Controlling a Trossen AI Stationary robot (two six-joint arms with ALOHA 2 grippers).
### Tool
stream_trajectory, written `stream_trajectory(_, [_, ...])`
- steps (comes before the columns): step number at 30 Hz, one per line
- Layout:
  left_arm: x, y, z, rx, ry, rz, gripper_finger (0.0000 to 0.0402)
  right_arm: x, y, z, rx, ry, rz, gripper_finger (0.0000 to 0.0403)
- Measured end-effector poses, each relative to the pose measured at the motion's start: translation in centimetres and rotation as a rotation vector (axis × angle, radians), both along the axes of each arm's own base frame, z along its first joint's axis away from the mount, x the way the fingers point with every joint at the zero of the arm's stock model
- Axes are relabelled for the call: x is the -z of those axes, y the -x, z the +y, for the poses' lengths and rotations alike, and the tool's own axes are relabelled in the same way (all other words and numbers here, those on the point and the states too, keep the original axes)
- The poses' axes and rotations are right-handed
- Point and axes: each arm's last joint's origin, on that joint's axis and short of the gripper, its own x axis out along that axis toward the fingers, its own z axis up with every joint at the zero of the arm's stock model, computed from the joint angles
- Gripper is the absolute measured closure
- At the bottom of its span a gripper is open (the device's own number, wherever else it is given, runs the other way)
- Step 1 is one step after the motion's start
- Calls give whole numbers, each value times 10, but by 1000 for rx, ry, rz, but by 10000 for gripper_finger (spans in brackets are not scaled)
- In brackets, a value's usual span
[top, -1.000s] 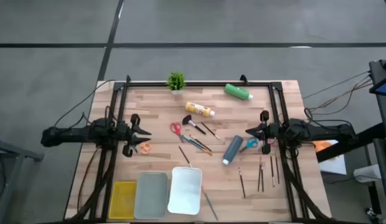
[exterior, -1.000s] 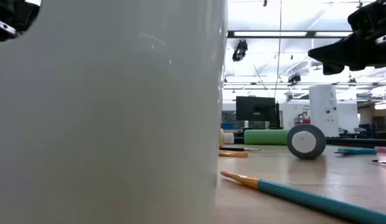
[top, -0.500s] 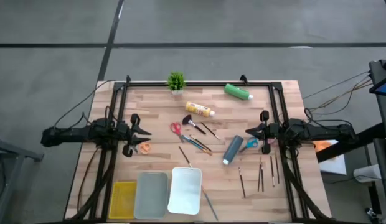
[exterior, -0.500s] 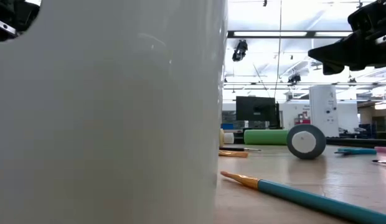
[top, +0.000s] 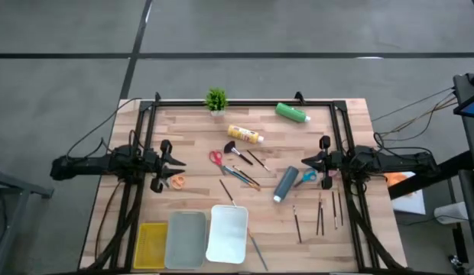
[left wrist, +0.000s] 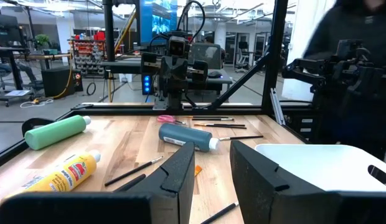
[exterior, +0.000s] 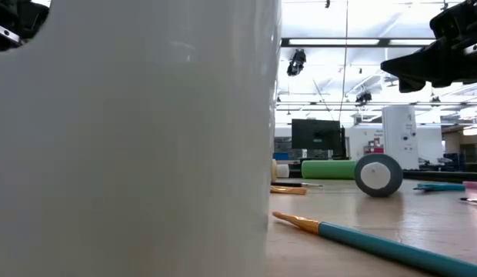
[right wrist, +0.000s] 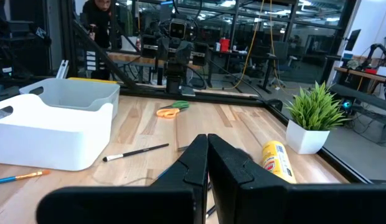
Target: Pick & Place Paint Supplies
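Note:
Paint supplies lie loose on the wooden table: a green bottle (top: 292,112) at the far right, a yellow bottle (top: 245,135), a grey-blue bottle (top: 285,183), red scissors (top: 215,157), orange scissors (top: 176,181), blue scissors (top: 307,177), and thin brushes in the middle (top: 241,174) and at the right (top: 319,212). My left gripper (top: 177,161) hovers level over the table's left side, open, with nothing between its fingers (left wrist: 211,168). My right gripper (top: 304,162) hovers level over the right side, shut on nothing (right wrist: 207,163). Both point toward the table's middle.
A yellow tray (top: 151,244), a grey tray (top: 185,239) and a white tray (top: 228,233) stand side by side at the near edge. A small potted plant (top: 215,100) stands at the far edge. A black frame (top: 245,102) borders the table. A teal brush (exterior: 377,245) lies beside the white tray.

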Motion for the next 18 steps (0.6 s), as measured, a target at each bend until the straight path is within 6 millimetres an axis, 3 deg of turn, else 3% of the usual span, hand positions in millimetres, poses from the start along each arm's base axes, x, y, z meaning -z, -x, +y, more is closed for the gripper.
stream_trajectory(15, [0,0,0,0,0,0,297,0,0,0,0,0,0,395])
stream_trajectory(18, [0,0,0,0,0,0,297,-2,0,0,-6,-82,-23,395])
